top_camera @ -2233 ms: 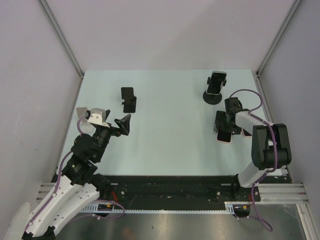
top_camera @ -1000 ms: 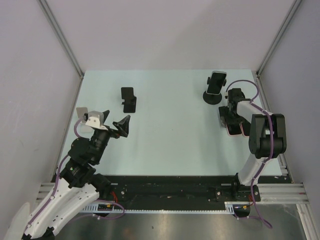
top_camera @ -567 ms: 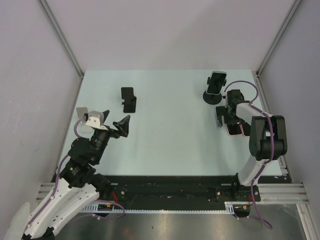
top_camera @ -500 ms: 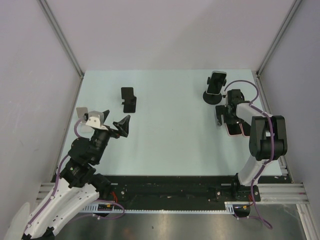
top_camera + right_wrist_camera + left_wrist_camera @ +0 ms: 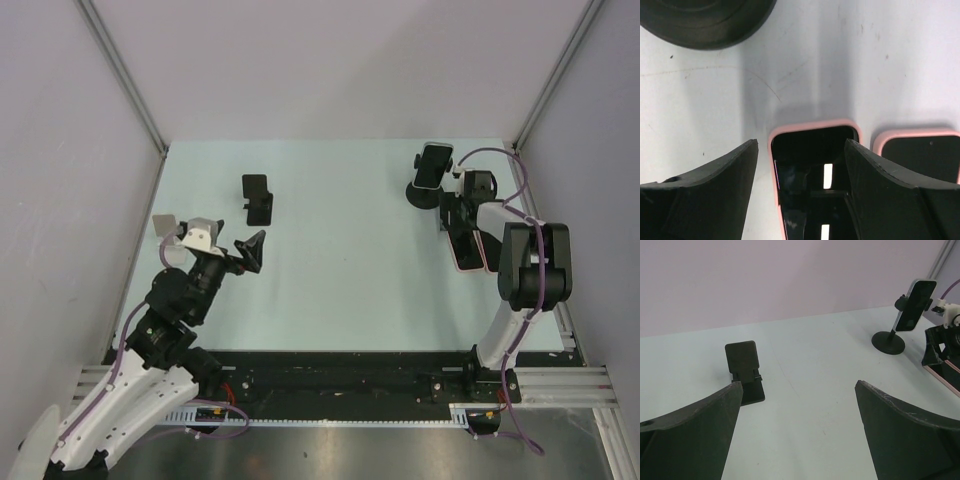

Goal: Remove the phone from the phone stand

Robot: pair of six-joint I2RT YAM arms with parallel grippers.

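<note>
The left gripper (image 5: 797, 387) is held spread and empty, with a bare folding stand (image 5: 744, 371) just ahead of its left finger. Far right of those jaws, a phone (image 5: 433, 165) is seen clamped upright in the round-based phone stand (image 5: 424, 195), so its removal is judged not yet done. The right gripper (image 5: 801, 145) is spread, released, with a pink-cased phone (image 5: 810, 146) flat between its jaws and a second pink phone (image 5: 920, 155) just outside the right finger. Since two seconds earlier, the straddled phone has been shifted beside its twin and the jaws advanced toward the stand

phone (image 5: 434, 165) on stand (image 5: 422, 196) far right, folding stand (image 5: 258, 200) left
</note>
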